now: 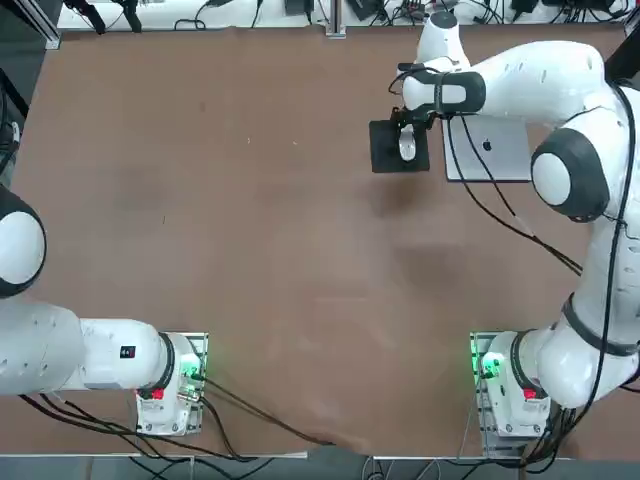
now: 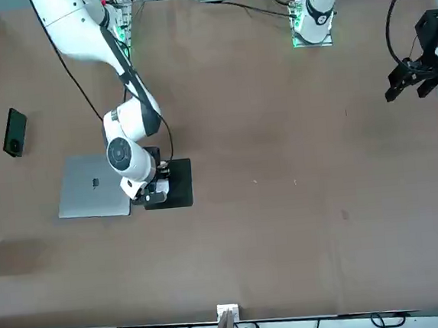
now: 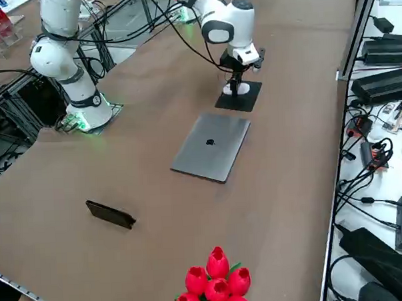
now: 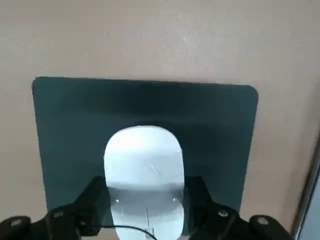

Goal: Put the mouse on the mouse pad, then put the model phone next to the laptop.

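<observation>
Straddling the white mouse, the right gripper hangs low over the black mouse pad, a dark finger at each flank of the glossy shell. The wrist view shows the mouse lying on the pad, clear of every edge; whether the pads press its sides or merely stand against them cannot be told from this close angle, so the grip itself remains uncertain.

From overhead, the mouse appears as a pale oval on the mouse pad, half covered by the gripper, and the silver-grey laptop sits just beside the pad, partly under the arm. Across the table, the front camera hides the mouse behind the wrist but reveals most of the laptop lid with its dark logo, the mouse pad close at its edge, and the model phone lying well apart, nearer the table's side.

Only the right side view takes in a bunch of red tulips at the near edge, with the model phone to the left of them and the laptop, and the mouse beyond.
</observation>
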Controlling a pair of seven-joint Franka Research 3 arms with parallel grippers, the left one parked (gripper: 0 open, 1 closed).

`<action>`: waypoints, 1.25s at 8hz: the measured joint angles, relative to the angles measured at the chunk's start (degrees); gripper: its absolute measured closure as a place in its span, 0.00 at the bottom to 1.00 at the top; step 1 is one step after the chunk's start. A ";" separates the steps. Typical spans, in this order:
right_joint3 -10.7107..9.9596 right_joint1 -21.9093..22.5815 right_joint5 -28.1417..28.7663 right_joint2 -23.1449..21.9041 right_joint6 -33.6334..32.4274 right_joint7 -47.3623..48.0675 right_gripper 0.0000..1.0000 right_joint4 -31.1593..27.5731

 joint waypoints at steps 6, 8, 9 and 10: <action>-0.04 0.02 0.01 0.66 -2.28 0.09 0.00 3.05; -0.96 -1.51 0.03 -4.48 -9.95 1.38 0.00 5.26; -1.41 -4.40 0.03 -9.37 -17.40 1.38 0.00 5.98; -1.77 -8.56 0.01 -14.64 -25.66 0.71 0.00 6.11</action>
